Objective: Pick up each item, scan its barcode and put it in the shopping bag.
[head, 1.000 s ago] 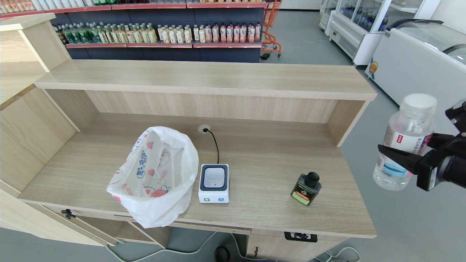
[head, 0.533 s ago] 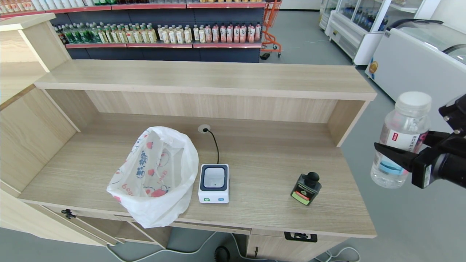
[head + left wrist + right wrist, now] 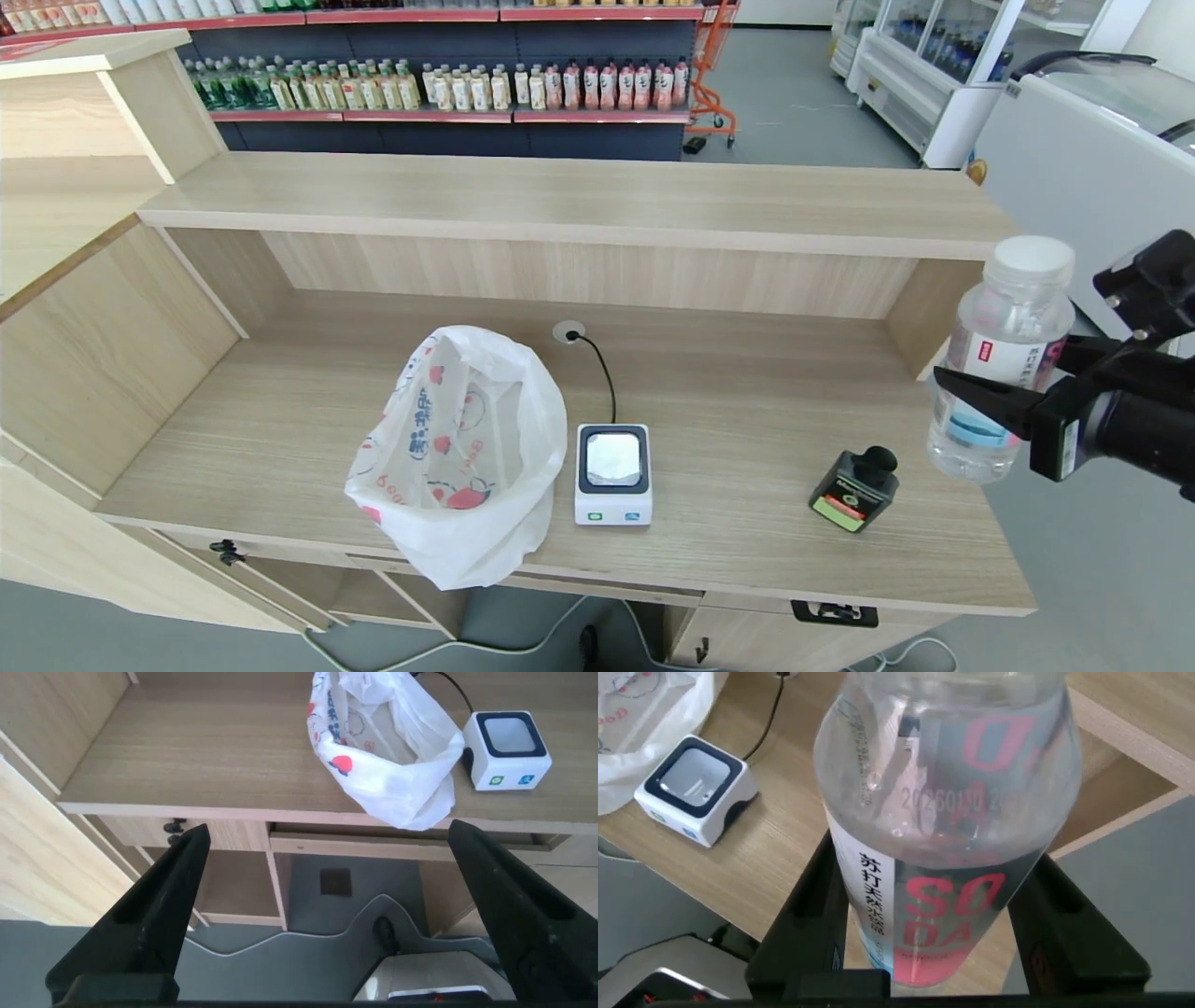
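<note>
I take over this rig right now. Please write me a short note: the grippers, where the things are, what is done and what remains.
Right gripper: shut on the clear water bottle, held upright in the air at the right end of the counter.
Left gripper: open, holding nothing, low before the counter's front edge, near the bag.
On the counter: shopping bag, open at the top; scanner just right of it; small dark bottle further right.
Done: water bottle picked up.
Left: scan it, bag it, then the same for the dark bottle. I cannot see the bag's contents.
</note>
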You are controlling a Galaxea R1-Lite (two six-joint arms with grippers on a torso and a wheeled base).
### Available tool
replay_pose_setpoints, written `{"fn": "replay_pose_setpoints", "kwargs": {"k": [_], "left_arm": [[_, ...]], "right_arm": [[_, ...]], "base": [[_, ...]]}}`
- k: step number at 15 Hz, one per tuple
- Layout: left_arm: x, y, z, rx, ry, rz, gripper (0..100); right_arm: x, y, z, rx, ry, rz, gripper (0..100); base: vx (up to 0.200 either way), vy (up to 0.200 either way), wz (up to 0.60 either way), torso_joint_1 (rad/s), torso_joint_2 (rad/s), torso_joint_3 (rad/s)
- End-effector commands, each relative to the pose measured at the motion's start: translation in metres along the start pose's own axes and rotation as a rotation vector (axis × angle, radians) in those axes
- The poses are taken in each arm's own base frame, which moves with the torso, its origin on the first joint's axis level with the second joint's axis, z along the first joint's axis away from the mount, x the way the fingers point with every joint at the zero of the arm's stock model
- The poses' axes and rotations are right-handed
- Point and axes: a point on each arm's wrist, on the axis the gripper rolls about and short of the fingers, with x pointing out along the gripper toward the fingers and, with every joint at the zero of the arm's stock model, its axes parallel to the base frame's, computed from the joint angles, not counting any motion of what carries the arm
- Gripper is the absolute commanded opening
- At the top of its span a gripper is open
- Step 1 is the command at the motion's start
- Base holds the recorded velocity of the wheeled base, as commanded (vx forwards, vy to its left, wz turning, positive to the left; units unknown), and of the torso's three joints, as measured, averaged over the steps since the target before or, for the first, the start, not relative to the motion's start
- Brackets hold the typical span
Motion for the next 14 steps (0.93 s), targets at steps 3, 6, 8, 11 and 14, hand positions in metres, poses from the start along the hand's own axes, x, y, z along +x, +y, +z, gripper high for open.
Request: {"fn": "replay_pose_setpoints", "kwargs": {"k": [3,6,8,11,14], "left_arm": [[0.000,0.000,0.000,0.003,-0.001,-0.002,100],[0.000,0.000,0.000,0.003,-0.001,-0.002,100],[0.000,0.000,0.000,0.003,-0.001,-0.002,100],[0.000,0.000,0.000,-0.001,-0.001,-0.001,100],[0.000,0.000,0.000,-0.001,-0.001,-0.002,100]], "right_arm": [[0.065,0.005,-0.013,0.005,-0.027,0.010,0],[0.124,0.021,-0.012,0.013,-0.110,0.056,0],[0.147,0.037,-0.007,0.005,-0.135,0.117,0],[0.159,0.056,-0.011,-0.025,-0.137,0.193,0],[0.160,0.063,-0.019,-0.090,-0.179,0.238,0]], "base": [[0.000,0.200,0.00,0.001,0.01,0.001],[0.000,0.200,0.00,0.004,0.01,0.004],[0.000,0.100,0.00,0.001,0.00,0.001],[0.000,0.000,0.00,0.000,0.00,0.000],[0.000,0.000,0.00,0.000,0.00,0.000]]}}
